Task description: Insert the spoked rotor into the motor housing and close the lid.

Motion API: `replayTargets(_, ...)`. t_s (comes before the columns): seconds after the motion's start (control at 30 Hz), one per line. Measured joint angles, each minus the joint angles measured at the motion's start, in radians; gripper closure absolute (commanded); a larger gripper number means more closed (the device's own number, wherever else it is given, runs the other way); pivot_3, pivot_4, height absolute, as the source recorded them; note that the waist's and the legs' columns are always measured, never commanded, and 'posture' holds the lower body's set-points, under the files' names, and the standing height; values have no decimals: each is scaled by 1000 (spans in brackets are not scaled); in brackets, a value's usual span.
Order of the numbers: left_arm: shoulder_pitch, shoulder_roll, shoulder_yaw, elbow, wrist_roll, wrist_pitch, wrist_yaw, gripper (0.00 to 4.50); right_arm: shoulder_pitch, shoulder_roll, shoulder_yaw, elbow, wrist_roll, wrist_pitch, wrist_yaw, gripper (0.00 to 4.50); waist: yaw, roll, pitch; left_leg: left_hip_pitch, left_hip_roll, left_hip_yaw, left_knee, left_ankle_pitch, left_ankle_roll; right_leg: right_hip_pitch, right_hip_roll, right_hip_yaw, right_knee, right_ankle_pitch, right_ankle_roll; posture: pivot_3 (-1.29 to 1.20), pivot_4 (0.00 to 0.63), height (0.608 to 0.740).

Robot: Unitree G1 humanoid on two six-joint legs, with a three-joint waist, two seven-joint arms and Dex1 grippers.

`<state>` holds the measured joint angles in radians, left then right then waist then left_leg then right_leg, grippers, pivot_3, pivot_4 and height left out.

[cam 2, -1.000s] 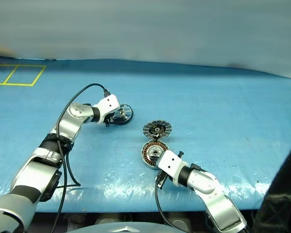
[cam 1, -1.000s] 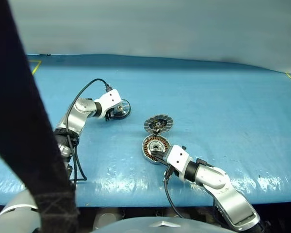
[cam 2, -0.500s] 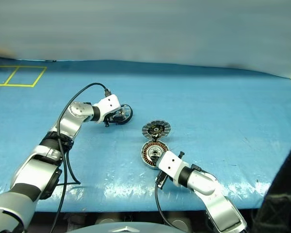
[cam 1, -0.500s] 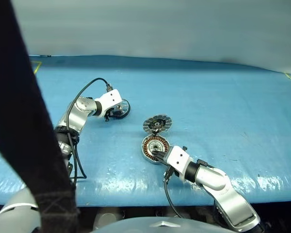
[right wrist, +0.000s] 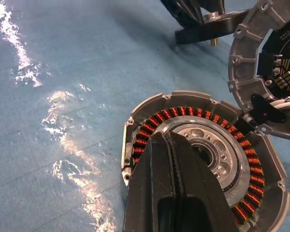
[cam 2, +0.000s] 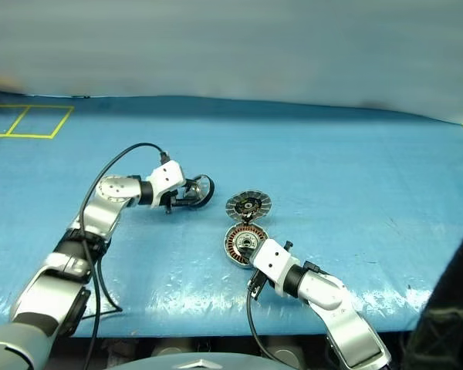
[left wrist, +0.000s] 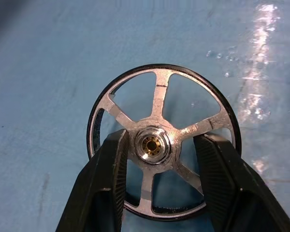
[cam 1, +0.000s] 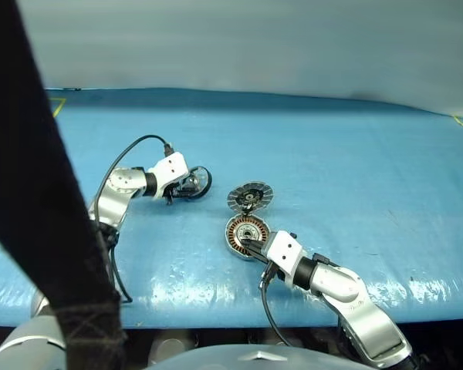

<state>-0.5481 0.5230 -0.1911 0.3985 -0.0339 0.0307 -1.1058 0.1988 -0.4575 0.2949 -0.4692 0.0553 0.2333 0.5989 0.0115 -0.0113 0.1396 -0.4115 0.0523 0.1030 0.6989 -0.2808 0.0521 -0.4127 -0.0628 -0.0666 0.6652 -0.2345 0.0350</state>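
So the motor housing [cam 1: 247, 231] sat flat on the blue table [cam 1: 355, 169], copper windings facing up. The lid [cam 1: 250, 196] lay right behind it, rims touching, ribbed face up. Right pincer [right wrist: 173, 159] was clenched with nothing in it, tips resting over the housing's inner ring. Off to the housing's left, the left pincer [left wrist: 158, 147] had its fingers [left wrist: 113, 159] through the spoked rotor [left wrist: 162, 104], either side of the hub, grasping it.

On the table [cam 1: 355, 154], the lid [cam 1: 250, 196] lies just behind the motor housing [cam 1: 245, 231]; my right gripper [right wrist: 176, 159] rests on the housing, the spoked rotor [left wrist: 159, 145] between my left gripper's [left wrist: 160, 150] fingers, off left.
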Motion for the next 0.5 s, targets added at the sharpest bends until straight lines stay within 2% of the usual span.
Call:
replayTargets(0.07,70,27,11,-108,-74,44,-61,2688,14,-1,-28,-33,45,16,10,4500,1,0,0,0,0,0,0,0,0,0,0,0,0,0,0,0,150,740)
replayTargets(0.23,191,128,52,-329,-150,138,-97,2688,33,-12,-85,-100,137,49,28,4500,-1,1,1,1,1,-1,1,0,0,1,0,0,0,0,0,0,150,740)
replayTargets(0.5,273,119,53,-540,-228,218,-69,2688,30,-39,-108,-121,160,91,27,4500,4,1,1,1,0,-1,1,0,0,1,0,0,0,-2,-3,0,150,740)
